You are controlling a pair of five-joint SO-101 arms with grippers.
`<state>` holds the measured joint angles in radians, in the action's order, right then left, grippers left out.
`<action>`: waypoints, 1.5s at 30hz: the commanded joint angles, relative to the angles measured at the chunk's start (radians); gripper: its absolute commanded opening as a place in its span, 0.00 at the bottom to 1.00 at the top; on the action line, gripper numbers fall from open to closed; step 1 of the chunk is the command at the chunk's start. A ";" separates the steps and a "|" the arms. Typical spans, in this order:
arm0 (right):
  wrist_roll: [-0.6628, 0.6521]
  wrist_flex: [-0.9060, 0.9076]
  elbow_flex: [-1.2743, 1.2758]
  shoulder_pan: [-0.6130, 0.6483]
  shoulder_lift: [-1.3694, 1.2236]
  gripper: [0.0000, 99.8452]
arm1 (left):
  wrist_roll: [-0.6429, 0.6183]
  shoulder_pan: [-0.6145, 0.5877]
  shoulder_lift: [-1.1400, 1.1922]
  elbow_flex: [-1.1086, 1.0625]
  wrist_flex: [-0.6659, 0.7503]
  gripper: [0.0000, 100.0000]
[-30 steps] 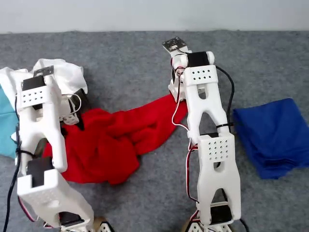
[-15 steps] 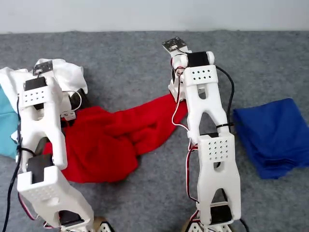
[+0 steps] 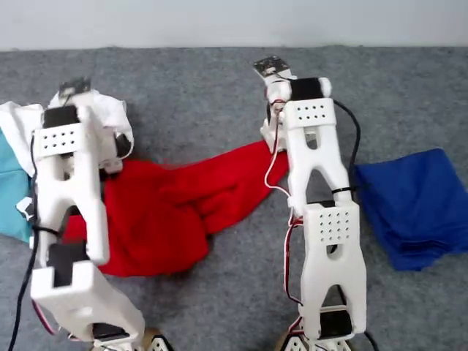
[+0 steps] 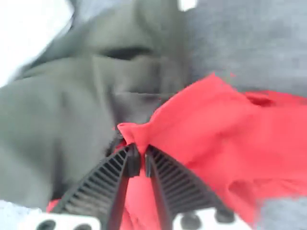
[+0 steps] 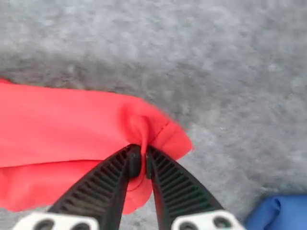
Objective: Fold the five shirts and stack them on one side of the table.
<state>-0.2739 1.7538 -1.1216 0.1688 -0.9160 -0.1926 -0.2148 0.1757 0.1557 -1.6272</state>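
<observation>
A red shirt (image 3: 175, 208) lies crumpled across the grey table between the two arms. My left gripper (image 4: 138, 162) is shut on a pinch of the red shirt (image 4: 216, 124) at its left end, beside a dark grey-green garment (image 4: 62, 115). At the shirt's right end, near the table's middle, my right gripper (image 5: 139, 160) is shut on a fold of the red shirt (image 5: 72, 129). A folded blue shirt (image 3: 413, 205) rests at the right side. White (image 3: 102, 110) and teal (image 3: 11, 186) shirts are heaped at the far left, partly hidden by the left arm.
The grey carpet-like table surface (image 3: 190, 88) is bare along the back and at the front centre. A corner of the blue shirt (image 5: 278, 213) appears in the right wrist view. The table's back edge meets a pale wall (image 3: 234, 22).
The left arm has moved slightly up and sideways, and its gripper has closed on the red shirt's left end. The right arm has shifted slightly to the right, holding its corner.
</observation>
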 commanded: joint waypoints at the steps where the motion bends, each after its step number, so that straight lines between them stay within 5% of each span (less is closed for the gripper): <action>1: -0.012 0.042 -0.005 -0.042 0.131 0.01 | 0.018 0.078 -0.144 0.119 -0.048 0.01; 13: -0.014 0.039 -0.009 -0.044 0.481 0.01 | 0.012 0.124 -0.222 0.478 0.060 0.01; 20: -0.015 0.022 -0.009 -0.041 0.739 0.01 | 0.012 0.259 -0.218 0.737 0.117 0.01; 37: -0.015 -0.004 -0.009 -0.044 1.096 0.01 | 0.014 0.393 -0.229 1.322 0.114 0.01; 45: -0.014 0.007 -0.005 -0.047 1.190 0.01 | 0.049 0.480 -0.330 1.363 0.101 0.01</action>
<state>-0.2770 1.7538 -1.1231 0.1366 0.2317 -0.1880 0.2271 -0.1036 1.5044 -1.5244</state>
